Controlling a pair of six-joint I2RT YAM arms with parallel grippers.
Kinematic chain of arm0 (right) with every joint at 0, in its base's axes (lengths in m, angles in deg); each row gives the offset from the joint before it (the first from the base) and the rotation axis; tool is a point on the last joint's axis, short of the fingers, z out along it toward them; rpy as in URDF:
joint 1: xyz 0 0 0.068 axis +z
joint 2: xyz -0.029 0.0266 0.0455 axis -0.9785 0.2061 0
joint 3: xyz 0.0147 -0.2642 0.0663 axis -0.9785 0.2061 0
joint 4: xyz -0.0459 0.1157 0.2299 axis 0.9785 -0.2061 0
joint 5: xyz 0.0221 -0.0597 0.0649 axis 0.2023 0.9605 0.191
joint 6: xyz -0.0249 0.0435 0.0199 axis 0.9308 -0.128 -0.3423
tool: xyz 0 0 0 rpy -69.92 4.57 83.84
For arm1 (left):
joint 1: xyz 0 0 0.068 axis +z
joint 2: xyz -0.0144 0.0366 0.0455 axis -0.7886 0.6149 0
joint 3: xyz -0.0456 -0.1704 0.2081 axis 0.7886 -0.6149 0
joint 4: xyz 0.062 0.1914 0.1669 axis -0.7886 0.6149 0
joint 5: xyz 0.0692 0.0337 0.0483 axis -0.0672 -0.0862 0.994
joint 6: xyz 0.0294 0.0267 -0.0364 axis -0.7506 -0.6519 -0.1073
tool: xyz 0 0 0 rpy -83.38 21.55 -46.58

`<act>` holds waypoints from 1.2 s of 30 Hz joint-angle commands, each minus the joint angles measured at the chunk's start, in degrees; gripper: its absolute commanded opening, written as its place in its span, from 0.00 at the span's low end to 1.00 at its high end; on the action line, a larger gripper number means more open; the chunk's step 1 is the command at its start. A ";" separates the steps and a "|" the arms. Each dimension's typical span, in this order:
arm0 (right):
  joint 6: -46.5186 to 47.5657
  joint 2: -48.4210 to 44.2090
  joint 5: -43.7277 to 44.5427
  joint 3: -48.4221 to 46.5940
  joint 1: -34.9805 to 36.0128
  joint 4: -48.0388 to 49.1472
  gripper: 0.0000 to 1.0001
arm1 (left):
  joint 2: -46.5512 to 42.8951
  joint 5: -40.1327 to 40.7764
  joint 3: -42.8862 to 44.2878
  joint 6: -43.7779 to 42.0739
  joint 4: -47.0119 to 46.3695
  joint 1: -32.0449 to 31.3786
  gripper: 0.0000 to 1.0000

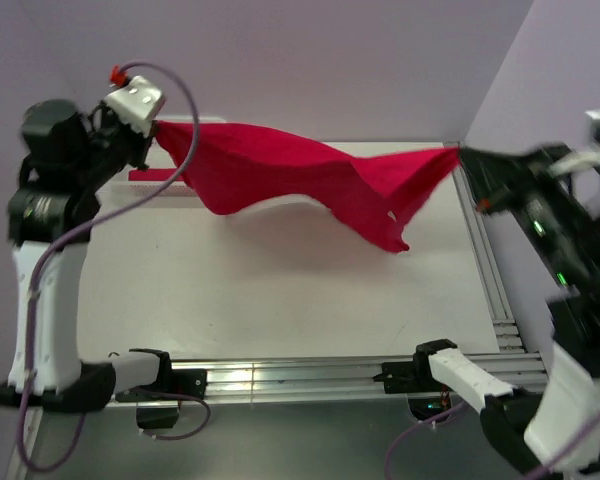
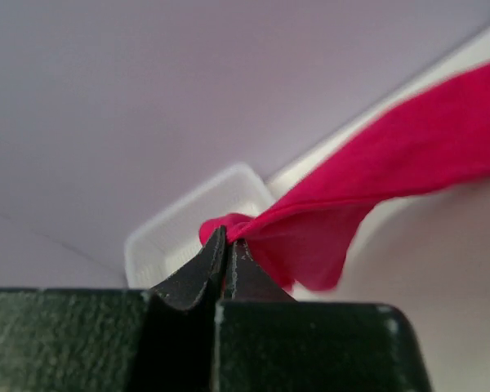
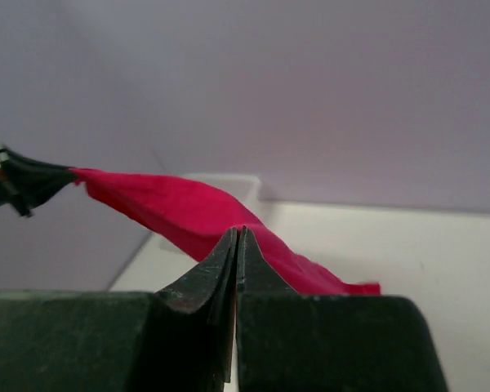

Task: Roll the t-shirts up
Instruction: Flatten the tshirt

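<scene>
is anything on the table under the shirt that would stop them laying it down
Nothing visible lies under the t-shirt, stretched in the air between the left gripper and right gripper. Only a white basket sits at the far left corner of the table.

Between left tool [image 1: 160,128] and right tool [image 1: 458,152], t-shirt [image 1: 300,175] hangs above table [image 1: 280,300] (basket [image 2: 192,216] behind).

obstacles: t-shirt [image 1: 300,172] stretched mid-air, basket [image 2: 180,233] far-left | room: beneath, over table [image 1: 280,300]

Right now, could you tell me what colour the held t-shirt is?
The t-shirt is plain crimson red, clearest in the top external view.
</scene>
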 commanded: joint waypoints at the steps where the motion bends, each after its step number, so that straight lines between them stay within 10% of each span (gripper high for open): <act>1: -0.46 -10.05 -9.09 0.41 -0.22 8.74 0.00 | -11.80 -5.23 -1.96 3.13 -10.35 -0.21 0.00; 12: -1.08 2.56 -0.75 -15.57 -0.13 -1.35 0.00 | -1.04 -6.54 14.82 4.45 -3.51 -0.21 0.00; 21: -4.42 9.07 -0.37 1.91 -3.63 8.57 0.00 | 4.33 -7.08 -6.62 1.12 -14.21 -0.21 0.00; 31: -14.87 35.69 -15.92 -33.68 -15.68 12.15 0.00 | 32.03 -1.72 37.81 5.86 -9.22 -0.56 0.00; 36: -15.94 27.99 -18.06 -10.43 -18.50 28.07 0.00 | 24.32 0.38 17.76 4.90 -22.03 -2.14 0.00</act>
